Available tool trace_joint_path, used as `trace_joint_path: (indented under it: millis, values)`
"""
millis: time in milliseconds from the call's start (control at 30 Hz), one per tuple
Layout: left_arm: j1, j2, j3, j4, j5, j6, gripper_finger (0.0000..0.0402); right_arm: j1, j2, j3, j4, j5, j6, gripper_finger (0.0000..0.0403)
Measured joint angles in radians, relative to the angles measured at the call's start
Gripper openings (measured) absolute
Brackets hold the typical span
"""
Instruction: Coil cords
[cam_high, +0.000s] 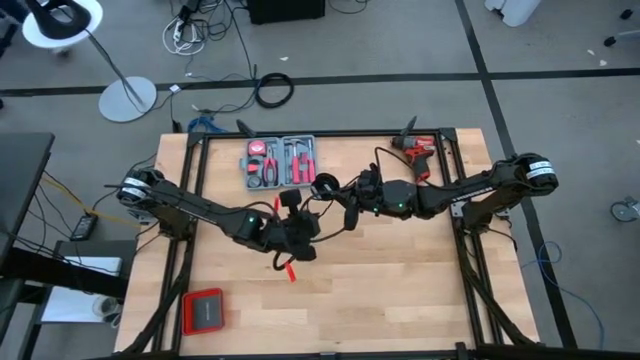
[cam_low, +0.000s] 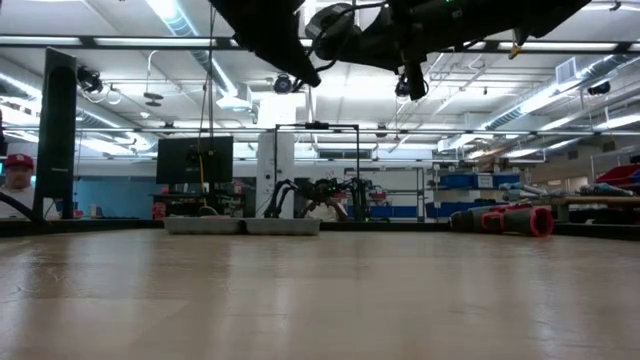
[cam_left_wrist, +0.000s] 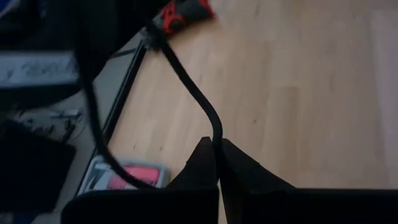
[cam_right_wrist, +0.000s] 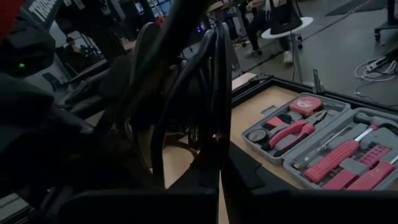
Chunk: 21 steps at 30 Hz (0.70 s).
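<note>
Mid-coiling: left gripper (cam_left_wrist: 217, 155) and right gripper (cam_right_wrist: 217, 155) both pinch the cord (cam_left_wrist: 193, 93) aloft (loops gathered); next, another wrap.

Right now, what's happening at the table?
Both arms are raised over the middle of the table, working a thin black cable between them. The left gripper is shut on the cable, which runs out from its fingertips. The right gripper is shut on several gathered loops of it, so the coil looks partly made. The open tool case and a red drill sit unused at the far edge.
</note>
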Motion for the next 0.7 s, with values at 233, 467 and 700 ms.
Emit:
trace_joint_path:
  millis: [233,467,700]
  values:
    - [-0.027,0.001,0.001,-0.163,-0.062,-0.095,0.0001,0.0,0.0,0.0,-0.03,-0.001,-0.005,0.0]
    - [-0.055,0.001,0.001,-0.328,-0.157,-0.133,0.0001,0.0,0.0,0.0,-0.049,-0.003,0.0,0.0]
    - [-0.078,0.001,0.007,-0.385,-0.216,-0.073,0.0001,0.014,-0.001,0.0,-0.087,-0.007,0.002,0.0]
